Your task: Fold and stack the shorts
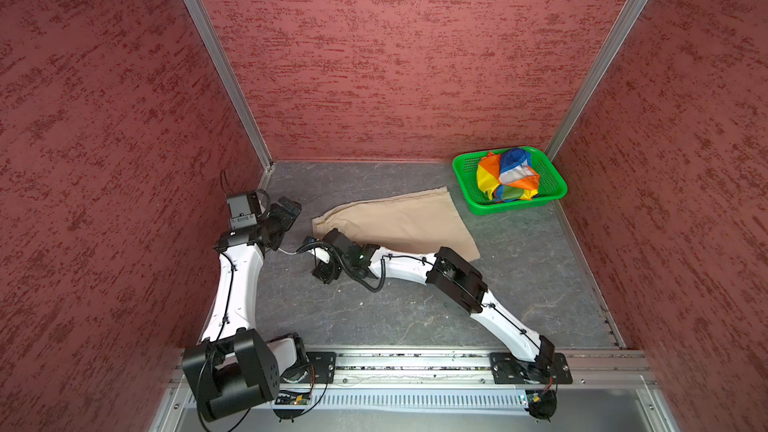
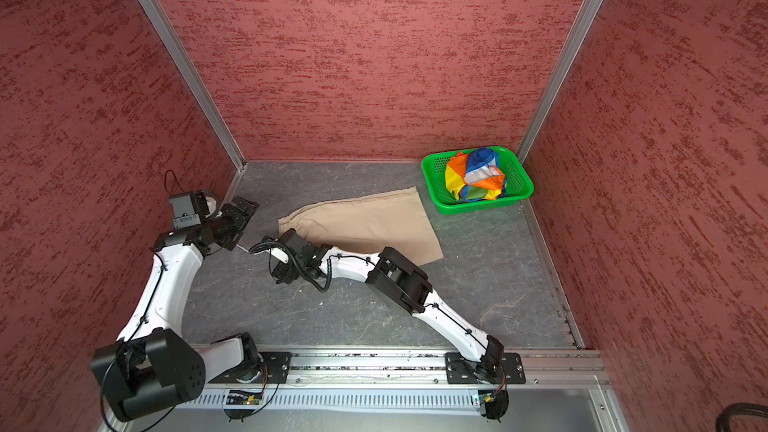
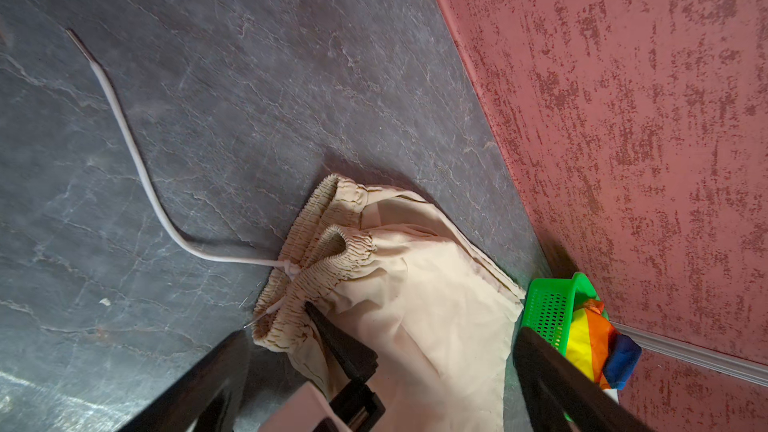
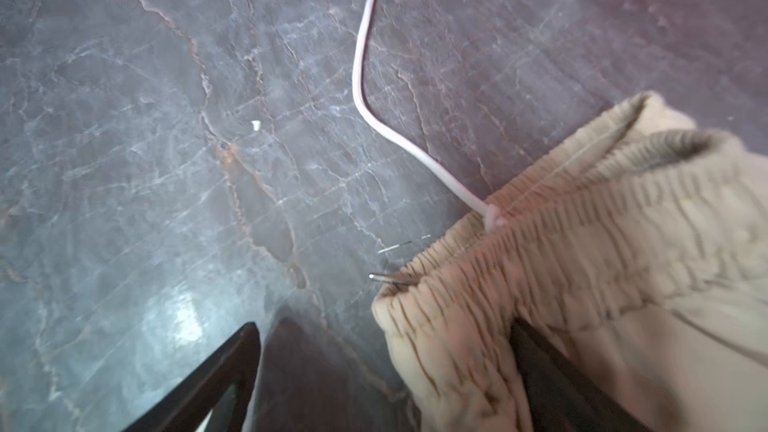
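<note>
Toward the back of the grey, marble-veined tabletop (image 1: 415,309), a little left of its middle, the plain beige cotton shorts (image 1: 399,222) lie doubled over, leg on leg. Their gathered elastic waistband (image 3: 324,268) points at the left edge and the hems at the back right corner. That flat lay reads to me as a first fold done, with a fold across the length to come. Their thin white drawstring (image 3: 124,139) trails loose over bare table toward the left edge, and I judge it wants tucking in or it will spoil a neat fold. My right gripper (image 4: 384,328) is low at the near corner of the waistband with its jaws spread wide: 1 finger is against the gathered cloth, the other over bare table, and nothing is pinched. My left gripper (image 1: 289,211) hangs close to the left edge, beside the waistband but clear of it, jaws fully apart and empty. The shiny rainbow-striped shorts (image 1: 509,176) sit crumpled and unfolded in the green perforated plastic basket (image 1: 515,204) at the back right corner, so neither of the 2 pairs is stacked yet. I take it they wait there to keep the working space free.
</note>
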Motion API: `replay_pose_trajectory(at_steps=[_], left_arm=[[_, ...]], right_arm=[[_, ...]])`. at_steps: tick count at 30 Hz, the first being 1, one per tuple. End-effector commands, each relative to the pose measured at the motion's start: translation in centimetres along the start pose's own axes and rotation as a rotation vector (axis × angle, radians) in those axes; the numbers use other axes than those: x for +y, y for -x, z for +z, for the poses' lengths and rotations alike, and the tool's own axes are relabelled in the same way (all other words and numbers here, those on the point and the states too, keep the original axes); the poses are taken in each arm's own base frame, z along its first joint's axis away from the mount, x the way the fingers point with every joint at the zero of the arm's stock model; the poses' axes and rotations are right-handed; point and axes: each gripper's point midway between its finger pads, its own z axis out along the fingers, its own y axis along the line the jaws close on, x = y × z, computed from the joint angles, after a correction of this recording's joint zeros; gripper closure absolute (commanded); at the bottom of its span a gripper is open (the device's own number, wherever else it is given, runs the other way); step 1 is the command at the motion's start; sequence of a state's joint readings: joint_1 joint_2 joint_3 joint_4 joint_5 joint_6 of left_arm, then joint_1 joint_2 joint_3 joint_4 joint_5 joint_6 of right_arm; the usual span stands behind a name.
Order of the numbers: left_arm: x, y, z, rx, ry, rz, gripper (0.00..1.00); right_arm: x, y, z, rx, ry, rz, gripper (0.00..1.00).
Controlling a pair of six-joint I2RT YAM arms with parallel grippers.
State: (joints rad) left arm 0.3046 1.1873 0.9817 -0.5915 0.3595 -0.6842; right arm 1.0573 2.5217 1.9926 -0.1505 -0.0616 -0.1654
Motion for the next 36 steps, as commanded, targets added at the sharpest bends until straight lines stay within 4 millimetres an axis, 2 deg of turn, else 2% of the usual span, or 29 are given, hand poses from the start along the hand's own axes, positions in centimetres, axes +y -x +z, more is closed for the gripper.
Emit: replay_pose_trajectory(at_steps=[1,3,6,9,15,21,27,36], left_arm=[[0.3,-0.4,0.7,0.022,-0.004,-0.01,0.0],[0.8,-0.9,1.1,0.033,0.013,-0.009,0.0],[1.9,-1.9,1.7,0.049,0.049,-0.012,0.0],[3.0,-2.9,2.4,0.072,0.094,-0.012,0.0],[5.0,-4.8,4.2,0.127,0.211,0.02,0.0],[4.2,-7.0,6.2,0.169,0.22,0.075,0.0],[4.4,-8.8,8.3,0.226,0.262,0.063,0.0],[3.4,-10.3,8.6,0.236,0.191,0.056,0.0]], right_arm=[[-0.3,-1.0,0.0,0.044,0.061,0.073,0.12],[-0.8,-1.0,0.0,0.043,0.066,0.094,0.22],[-1.7,-1.0,0.1,0.043,0.055,0.129,0.54],[-2.1,-1.1,0.1,0.035,0.072,0.161,0.73],[-1.6,0.0,-0.8,-0.036,0.171,0.236,1.0],[-2.0,1.4,-3.1,-0.174,0.246,0.329,1.0],[-2.8,2.5,-5.1,-0.283,0.326,0.443,1.0],[-5.6,3.5,-8.1,-0.439,0.427,0.626,1.0]])
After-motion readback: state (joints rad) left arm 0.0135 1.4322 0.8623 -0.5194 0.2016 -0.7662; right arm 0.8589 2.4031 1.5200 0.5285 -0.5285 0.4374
